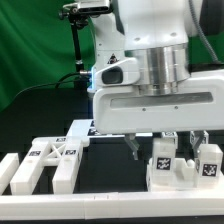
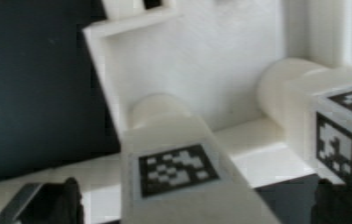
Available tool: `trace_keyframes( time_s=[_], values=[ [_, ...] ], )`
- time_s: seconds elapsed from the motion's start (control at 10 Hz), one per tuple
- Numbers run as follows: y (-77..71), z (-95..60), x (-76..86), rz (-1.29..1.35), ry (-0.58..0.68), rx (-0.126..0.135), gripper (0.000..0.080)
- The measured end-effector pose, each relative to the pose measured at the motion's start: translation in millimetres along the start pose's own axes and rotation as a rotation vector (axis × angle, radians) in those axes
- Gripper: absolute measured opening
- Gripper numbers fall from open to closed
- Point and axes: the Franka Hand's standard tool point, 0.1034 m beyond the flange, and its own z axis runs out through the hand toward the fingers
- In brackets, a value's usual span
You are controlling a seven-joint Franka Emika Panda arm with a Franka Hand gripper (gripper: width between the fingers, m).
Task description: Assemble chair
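Several chunky white chair parts with black-and-white tags lie on the black table. Two tagged blocks (image 1: 162,165) (image 1: 207,160) stand at the exterior view's right, under my hand. A tagged frame of thick bars (image 1: 52,160) lies at the left. My gripper (image 1: 150,147) hangs just above the right-hand blocks. In the wrist view a rounded white part with a tag (image 2: 176,165) sits between my dark fingers (image 2: 45,205), next to another tagged part (image 2: 333,115) and a white panel (image 2: 173,60). The jaws stand wide apart on either side of it, not touching it.
A long white border rail (image 1: 110,205) runs along the table's front edge. A green backdrop (image 1: 30,40) and a camera stand (image 1: 80,30) are behind. The robot's large white body (image 1: 150,60) hides the middle of the table.
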Motion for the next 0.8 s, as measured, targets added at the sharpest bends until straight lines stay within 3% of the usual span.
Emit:
trace_keyframes(
  time_s=[0.1, 0.3, 0.4, 0.5, 0.8],
  values=[
    [1.2, 0.7, 0.0, 0.011, 0.0, 0.001, 0.0649],
    [1.4, 0.9, 0.0, 0.121, -0.001, 0.001, 0.0383],
    [3.4, 0.8, 0.5, 0.186, 0.0, -0.001, 0.0383],
    [7.7, 1.5, 0.4, 0.282, -0.001, -0.006, 0.0302],
    [7.7, 0.8, 1.0, 0.641, 0.002, -0.008, 0.0295]
  ],
)
